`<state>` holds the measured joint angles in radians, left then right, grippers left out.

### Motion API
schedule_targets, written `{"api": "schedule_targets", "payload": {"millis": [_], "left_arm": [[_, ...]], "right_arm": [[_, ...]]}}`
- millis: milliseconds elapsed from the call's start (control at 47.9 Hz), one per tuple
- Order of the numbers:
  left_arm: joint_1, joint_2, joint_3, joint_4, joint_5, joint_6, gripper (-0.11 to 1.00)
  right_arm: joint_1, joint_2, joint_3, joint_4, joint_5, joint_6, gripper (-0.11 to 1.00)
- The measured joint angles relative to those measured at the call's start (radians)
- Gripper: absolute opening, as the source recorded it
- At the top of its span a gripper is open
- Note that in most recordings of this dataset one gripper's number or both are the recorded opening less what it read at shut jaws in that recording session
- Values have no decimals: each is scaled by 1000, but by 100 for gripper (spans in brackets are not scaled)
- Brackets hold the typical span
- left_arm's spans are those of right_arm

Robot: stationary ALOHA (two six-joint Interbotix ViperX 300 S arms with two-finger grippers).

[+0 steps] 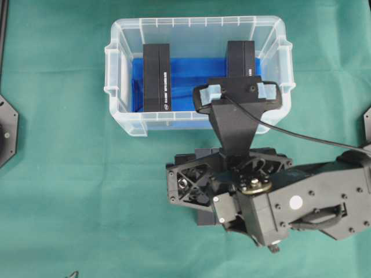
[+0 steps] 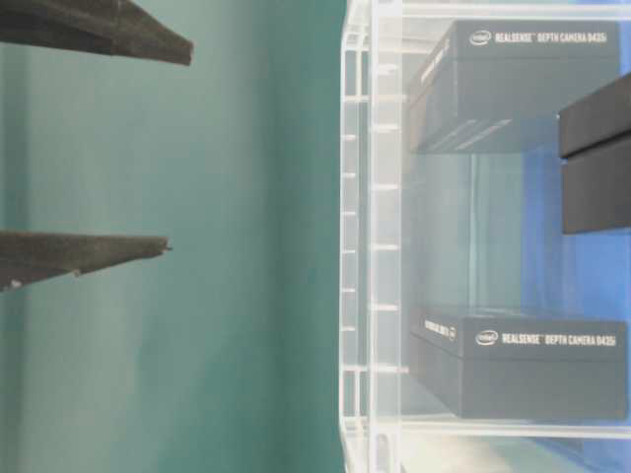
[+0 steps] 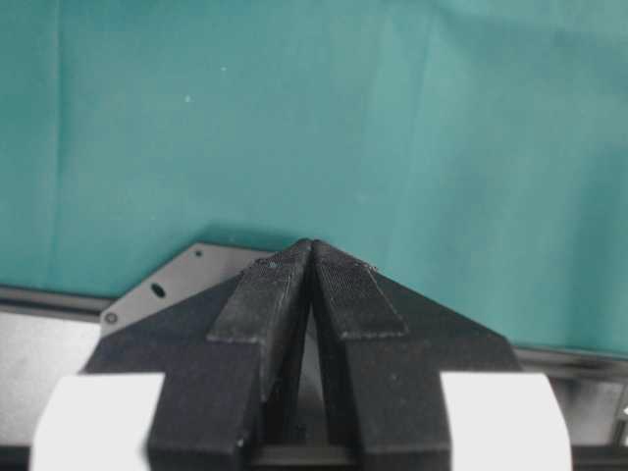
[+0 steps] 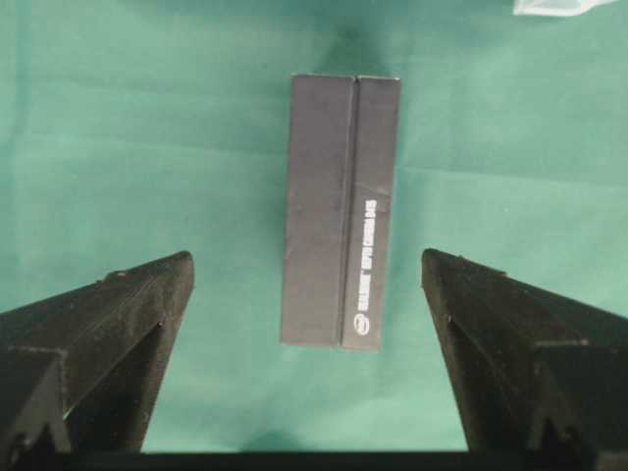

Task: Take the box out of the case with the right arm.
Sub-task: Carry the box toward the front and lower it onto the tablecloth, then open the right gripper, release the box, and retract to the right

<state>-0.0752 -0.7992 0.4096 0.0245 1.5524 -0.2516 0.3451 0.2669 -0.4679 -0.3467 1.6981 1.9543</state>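
My right gripper (image 4: 306,257) hangs released, its two black fingers (image 4: 128,314) spread wide with nothing between the pads, pointing down at the green cloth (image 1: 69,191) that covers the worktop. Straight beneath the gap lies a box (image 4: 339,211), flat on the cloth and touched by neither finger. It is long, narrow and matte black, with a seam running down its length, white lettering along the right half and a small round logo at the end nearer me. It lies lengthwise between my fingers, roughly centred, a little closer to the right one. It is outside the case (image 1: 197,22), whose clear plastic corner shows only at the upper right edge of my wrist view, well apart from the box. From overhead my right arm (image 1: 301,202) hangs over the cloth in front of the case's near long wall, towards its right end. The case sits near the far edge of the worktop and holds two more black boxes on its blue lining, one left (image 1: 157,77) and one right (image 1: 242,59). That makes three boxes and one case. My left gripper (image 3: 312,245) is clenched, tips together, on nothing.
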Motion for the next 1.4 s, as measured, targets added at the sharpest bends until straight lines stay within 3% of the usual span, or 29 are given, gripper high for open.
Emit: {"api": "schedule_targets", "payload": {"millis": [334,564,898,1148,1399], "left_arm": [[-2,0,-2,0,0,0,0],[-2,0,0,0,2,0,0],[-2,3,-2,0,2,0,0],[0,0,0,0,2,3,0],[0,-3,0,0,2,5,0]], "right_arm": [[2,0,5,6,77,-2,93],[23,-61,91,23,144,2,93],[34,-276,396,38,15,32,93],[63,-471,620,60,-9,80,93],[83,-604,744,60,-18,92,93]]}}
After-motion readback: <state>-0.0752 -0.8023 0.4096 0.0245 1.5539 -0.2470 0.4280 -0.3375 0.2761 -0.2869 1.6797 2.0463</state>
